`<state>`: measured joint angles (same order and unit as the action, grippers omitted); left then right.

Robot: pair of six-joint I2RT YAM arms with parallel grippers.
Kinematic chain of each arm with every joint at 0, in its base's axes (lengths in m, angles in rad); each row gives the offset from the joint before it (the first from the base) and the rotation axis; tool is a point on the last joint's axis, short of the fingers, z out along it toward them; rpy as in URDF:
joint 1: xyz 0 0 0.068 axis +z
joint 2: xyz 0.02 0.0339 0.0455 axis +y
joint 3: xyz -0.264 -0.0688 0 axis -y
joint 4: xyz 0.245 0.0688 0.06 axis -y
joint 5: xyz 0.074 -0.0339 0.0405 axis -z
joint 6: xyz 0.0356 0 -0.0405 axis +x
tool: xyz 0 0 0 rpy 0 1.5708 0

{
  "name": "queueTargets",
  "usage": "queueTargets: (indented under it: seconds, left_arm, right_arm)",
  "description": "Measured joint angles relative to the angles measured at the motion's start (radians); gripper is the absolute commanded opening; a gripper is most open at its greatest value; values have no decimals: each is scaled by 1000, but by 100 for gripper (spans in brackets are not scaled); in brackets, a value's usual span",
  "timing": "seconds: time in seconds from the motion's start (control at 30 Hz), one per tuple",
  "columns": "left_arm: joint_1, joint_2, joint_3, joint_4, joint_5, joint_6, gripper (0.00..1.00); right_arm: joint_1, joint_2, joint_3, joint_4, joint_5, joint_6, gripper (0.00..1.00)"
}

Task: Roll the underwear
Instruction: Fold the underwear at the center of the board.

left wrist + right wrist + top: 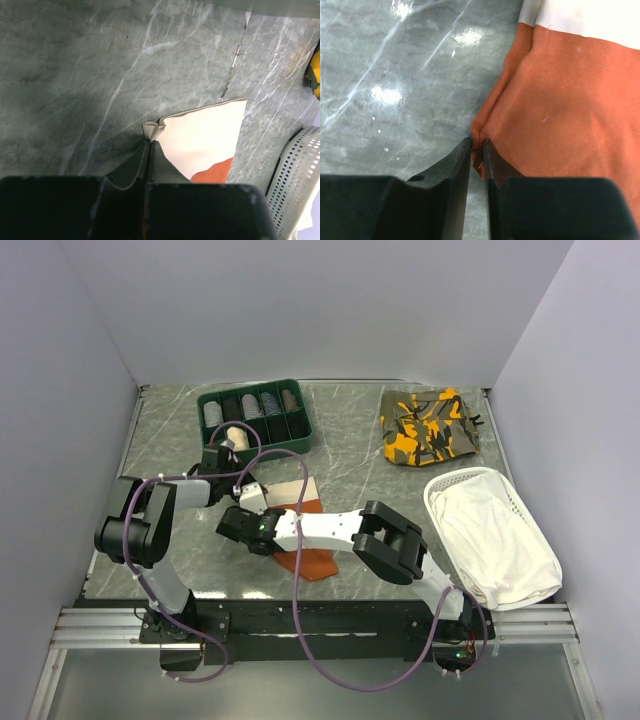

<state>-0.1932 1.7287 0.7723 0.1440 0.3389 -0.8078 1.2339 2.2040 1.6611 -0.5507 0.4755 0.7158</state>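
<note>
The underwear (312, 562), rust-orange with a cream-white waistband panel, lies flat on the table between the two arms. My left gripper (250, 492) is shut on the near corner of the white waistband (200, 135); its jaws pinch the crumpled corner. My right gripper (245, 528) is closing on a fold at the left edge of the orange fabric (560, 115); its jaws are around a thin pinch of cloth. The middle of the garment is hidden under the right arm in the top view.
A green tray (256, 419) with rolled garments stands at the back left. A camouflage garment (428, 426) lies at the back right. A white perforated basket (470, 480) holding a large white cloth (497, 540) stands at the right; its rim shows in the left wrist view (295, 170).
</note>
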Motion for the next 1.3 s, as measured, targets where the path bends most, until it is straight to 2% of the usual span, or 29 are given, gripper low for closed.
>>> queueTargets:
  seconds: [0.17, 0.2, 0.23, 0.5, 0.97, 1.3]
  left_arm:
    - [0, 0, 0, 0, 0, 0, 1]
    - [0, 0, 0, 0, 0, 0, 1]
    - [0, 0, 0, 0, -1, 0, 1]
    - [13, -76, -40, -68, -55, -1, 1]
    - [36, -398, -153, -262, -195, -27, 1]
    - [36, -467, -182, -345, -223, -28, 1]
  right_arm:
    - [-8, 0, 0, 1, -5, 2, 7]
    - [-8, 0, 0, 1, -6, 1, 1]
    - [-9, -1, 0, 4, -6, 0, 0]
    - [-10, -81, -133, 110, -53, -27, 0]
    - [-11, -360, -375, 278, -260, -98, 0]
    - [-19, -396, -465, 355, -336, -90, 0]
